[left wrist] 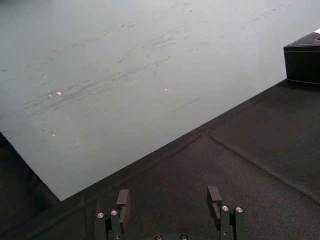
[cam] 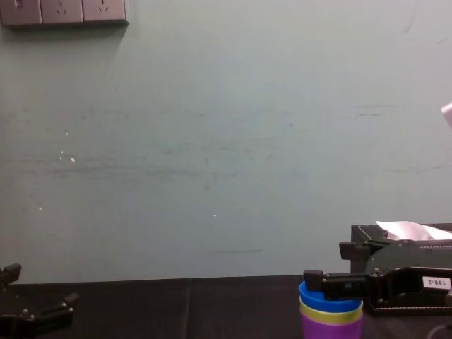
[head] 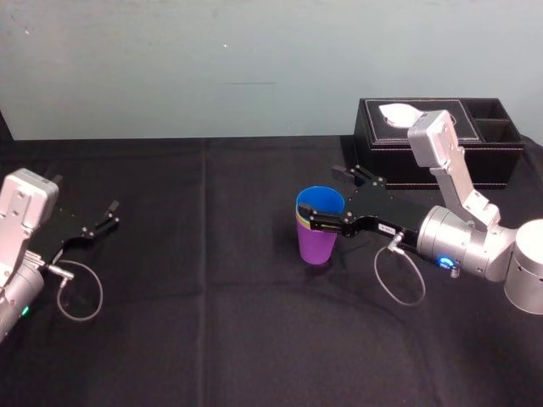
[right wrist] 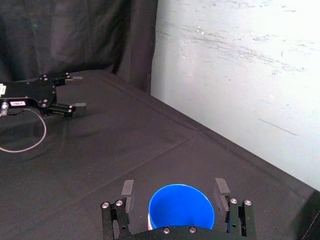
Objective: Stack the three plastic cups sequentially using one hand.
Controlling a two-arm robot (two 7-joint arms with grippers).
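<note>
The three plastic cups stand nested in one stack on the black cloth, right of the table's middle. The purple cup [head: 316,248] is at the bottom, the yellow-green cup [head: 300,222] shows as a thin band, and the blue cup [head: 320,202] is on top. From the chest, blue [cam: 330,294] sits over yellow-green [cam: 330,313] over purple [cam: 330,328]. My right gripper [head: 327,199] is open, its fingers either side of the blue cup [right wrist: 181,206] with a gap on each side. My left gripper [head: 109,214] rests open at the far left, nothing between its fingers.
A black leather tissue box [head: 424,165] stands at the back right, behind my right arm. A pale wall runs along the table's far edge. Black cloth [head: 204,288] covers the table between the two arms.
</note>
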